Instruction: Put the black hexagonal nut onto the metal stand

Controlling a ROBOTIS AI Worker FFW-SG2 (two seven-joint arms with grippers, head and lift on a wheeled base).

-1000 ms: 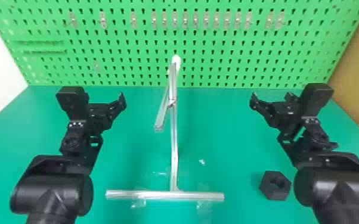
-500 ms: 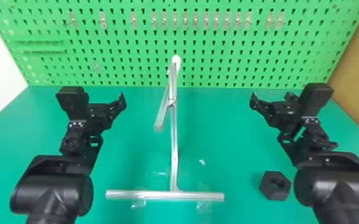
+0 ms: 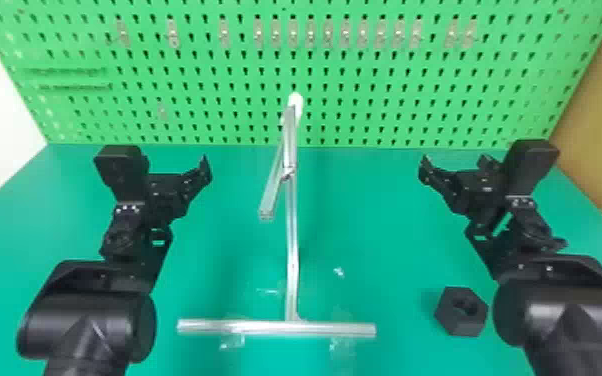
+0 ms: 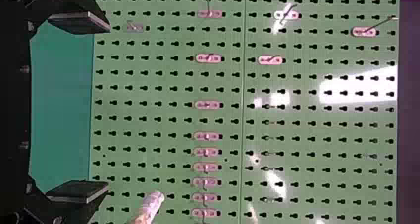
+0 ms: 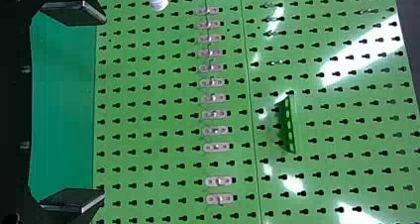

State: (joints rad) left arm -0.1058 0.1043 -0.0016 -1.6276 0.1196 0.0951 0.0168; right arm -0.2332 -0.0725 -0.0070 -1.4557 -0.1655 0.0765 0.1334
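Moved since the earlier head view: nothing that can be made out. Item, one black hexagonal nut (image 3: 450, 320) with a central hole, lying on the green tabletop (image 3: 390, 240), to the robot's right of the stand and near the black right forearm (image 3: 555, 310). Item, one slender silvery metal stand (image 3: 292, 260), upright at centre, with crosswise foot bar (image 3: 275, 328), slanting arm (image 3: 271, 192) and white tip (image 3: 295, 101). Item, one black right gripper (image 5: 104, 107), two flat fingers spread wide, nothing between them. Item, one black left gripper (image 4: 107, 107), likewise wide and empty, across the stand. Risks, by judgement: nut nudged aside, caused by the forearm's nearness should it draw back and lower; hold crooked or slipping, caused by fingers meeting corners instead of opposite flat faces; fit missed, if the white tip is the seat, caused by the hole arriving tilted or off line; stand shifted or toppled, caused by a knock on its thin upright or a misaligned push; nut dropped, caused by release before seating; lesser entry, left gripper clipping the stand, caused by straying inward
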